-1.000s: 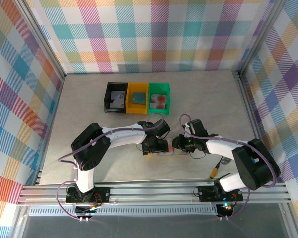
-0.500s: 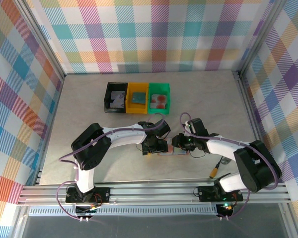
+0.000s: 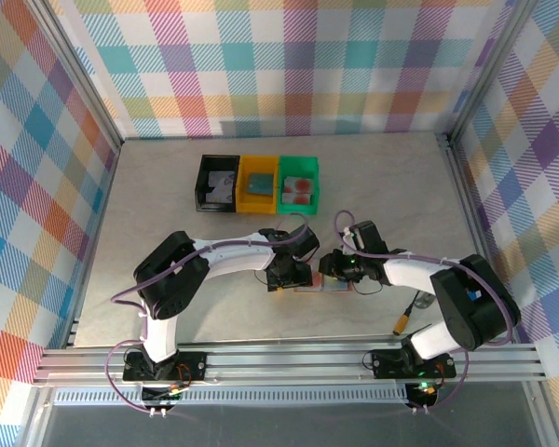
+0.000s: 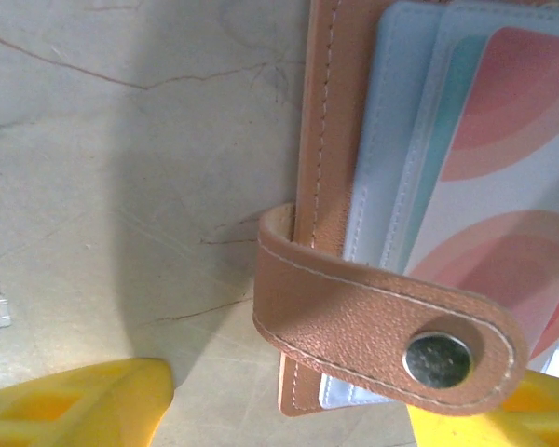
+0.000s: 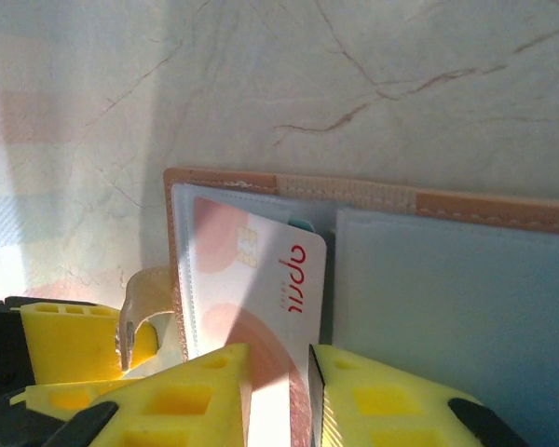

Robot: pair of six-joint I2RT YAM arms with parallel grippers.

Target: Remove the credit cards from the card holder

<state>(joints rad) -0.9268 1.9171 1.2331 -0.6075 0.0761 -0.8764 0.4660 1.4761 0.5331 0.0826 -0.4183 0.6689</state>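
Note:
The reddish-brown card holder (image 3: 320,285) lies open on the table between my two grippers. In the left wrist view its stitched edge (image 4: 321,140) and snap strap (image 4: 373,317) sit between my left gripper's (image 4: 289,412) yellow fingers (image 4: 84,405), which stand wide apart. A pale credit card with red-orange spots (image 4: 522,186) sits in the pocket over a teal-blue one (image 4: 436,168). In the right wrist view my right gripper (image 5: 279,377) hovers low over the pale card (image 5: 261,270). Its jaws are narrowly parted and the card's face shows through the gap.
Black (image 3: 218,182), yellow (image 3: 258,182) and green (image 3: 299,183) bins stand in a row at the back, each with a card inside. An orange-handled tool lies right of the holder. The holder's grey-blue right pocket (image 5: 456,307) lies flat.
My left gripper's jaws have narrowed somewhat around the holder's edge. My right gripper has edged slightly left over the holder.

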